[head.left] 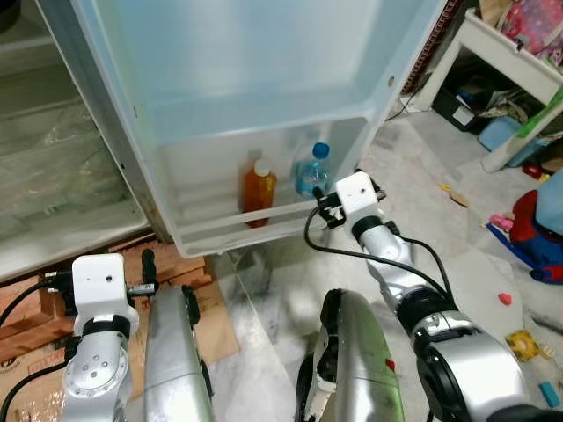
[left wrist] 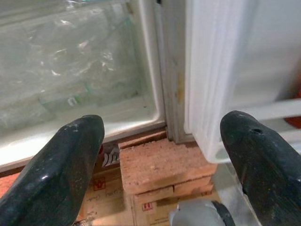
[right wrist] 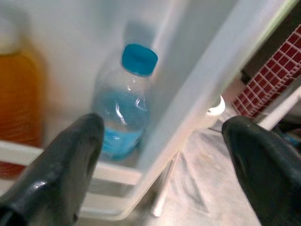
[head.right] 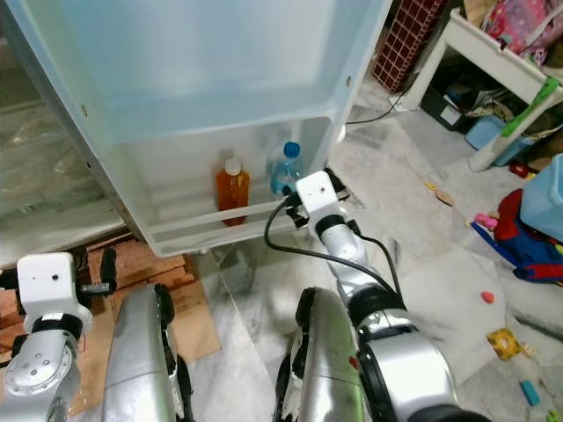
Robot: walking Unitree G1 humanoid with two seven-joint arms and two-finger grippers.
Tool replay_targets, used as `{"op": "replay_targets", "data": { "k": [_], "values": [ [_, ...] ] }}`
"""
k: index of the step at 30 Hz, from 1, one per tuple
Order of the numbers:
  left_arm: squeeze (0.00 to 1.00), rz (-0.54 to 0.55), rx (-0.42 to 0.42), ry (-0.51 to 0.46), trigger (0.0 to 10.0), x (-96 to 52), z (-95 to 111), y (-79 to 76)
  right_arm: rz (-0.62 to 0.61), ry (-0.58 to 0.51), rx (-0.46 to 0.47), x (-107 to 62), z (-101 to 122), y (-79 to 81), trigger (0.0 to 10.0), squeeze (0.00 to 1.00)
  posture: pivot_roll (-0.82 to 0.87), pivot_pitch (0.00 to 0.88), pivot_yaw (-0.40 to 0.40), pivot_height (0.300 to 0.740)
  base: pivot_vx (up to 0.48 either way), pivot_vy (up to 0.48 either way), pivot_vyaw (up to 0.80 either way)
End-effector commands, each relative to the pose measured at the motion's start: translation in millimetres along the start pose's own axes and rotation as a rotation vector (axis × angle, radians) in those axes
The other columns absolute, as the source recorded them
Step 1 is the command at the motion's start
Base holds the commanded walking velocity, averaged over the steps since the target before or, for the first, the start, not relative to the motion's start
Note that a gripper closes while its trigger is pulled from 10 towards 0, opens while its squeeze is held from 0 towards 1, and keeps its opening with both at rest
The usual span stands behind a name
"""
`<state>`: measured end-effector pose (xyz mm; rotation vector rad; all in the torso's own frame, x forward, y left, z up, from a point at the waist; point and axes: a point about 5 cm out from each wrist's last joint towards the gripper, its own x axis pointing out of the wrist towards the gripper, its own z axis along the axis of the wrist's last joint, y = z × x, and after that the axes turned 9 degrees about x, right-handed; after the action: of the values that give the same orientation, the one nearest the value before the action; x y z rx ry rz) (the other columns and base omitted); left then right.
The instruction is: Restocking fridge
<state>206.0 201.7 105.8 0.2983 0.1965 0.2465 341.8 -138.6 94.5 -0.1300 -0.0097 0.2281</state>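
The fridge door [head.left: 246, 70] stands open toward me. Its bottom shelf [head.left: 255, 214] holds an orange juice bottle [head.left: 259, 189] and, to its right, a clear water bottle [head.left: 312, 171] with a blue cap, both upright behind the rail. My right gripper [right wrist: 162, 125] is open at the shelf's right end, just in front of the water bottle [right wrist: 124, 110], with nothing between its fingers. One finger [right wrist: 70, 155] is before the shelf rail and the other is outside the door's edge. My left gripper [left wrist: 162, 120] hangs low and open near the fridge's bottom corner, holding nothing.
The fridge body [head.left: 53, 176] with a clear drawer is at the left. Red bricks [left wrist: 160, 165] and cardboard [head.left: 211, 325] lie under it. Toys [head.left: 541, 229] and small pieces litter the marble floor at the right, beside a white shelf unit [head.left: 501, 44].
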Motion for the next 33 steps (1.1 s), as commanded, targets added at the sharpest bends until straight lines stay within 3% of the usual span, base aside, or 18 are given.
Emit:
{"op": "replay_targets", "data": {
  "k": [1,2,7,14,15,19,25,29,33],
  "values": [
    [0.0,-0.001,-0.006,0.015,10.0,0.2,-4,-2.1,0.002,-0.002,0.042,-10.6,1,-3.8,10.0,1.0,0.15,0.049,-0.091,0.503,0.0,0.0,0.0],
    [0.0,-0.001,-0.006,0.015,10.0,0.2,-4,-2.1,0.002,-0.002,0.042,-10.6,1,-3.8,10.0,1.0,0.15,0.049,-0.091,0.503,0.0,0.0,0.0],
    [0.0,-0.04,-0.041,0.02,10.0,10.6,-6,-13.6,0.059,0.004,0.136,-44.1,0,4.6,10.0,1.0,0.09,0.0,-0.076,0.503,0.0,0.0,0.0],
    [0.0,-0.098,-0.039,-0.023,10.0,20.8,0,-23.3,0.012,0.001,0.209,-57.3,4,-4.4,10.0,1.0,0.07,0.0,-0.055,0.503,0.0,0.0,0.0],
    [0.0,-0.093,-0.041,-0.032,10.0,21.9,0,-22.7,0.009,0.009,0.236,-59.2,6,-7.1,10.0,0.0,0.06,0.0,-0.052,0.503,0.0,0.0,0.0],
    [0.0,-0.085,-0.045,-0.031,10.0,23.5,-4,-20.6,0.023,-0.014,0.299,-60.4,14,-10.7,10.0,0.0,0.06,0.0,-0.049,0.507,0.0,0.0,-0.1],
    [0.0,-0.039,-0.037,-0.028,10.0,21.1,-6,-16.9,0.04,-0.038,0.292,-59.4,22,-6.6,10.0,0.0,0.06,0.0,-0.05,0.543,0.0,0.0,-0.14],
    [0.0,-0.02,-0.048,0.028,10.0,16.4,-16,-8.6,0.028,-0.025,0.327,-65.1,22,-7.8,10.0,0.0,0.06,0.0,-0.051,0.566,0.0,0.0,0.0],
    [0.0,-0.046,-0.036,0.041,10.0,4.3,-27,-4.2,0.018,0.011,0.356,-82.2,17,-9.0,10.0,0.0,0.06,0.0,-0.049,0.594,0.0,0.0,0.0]
  ]
}}
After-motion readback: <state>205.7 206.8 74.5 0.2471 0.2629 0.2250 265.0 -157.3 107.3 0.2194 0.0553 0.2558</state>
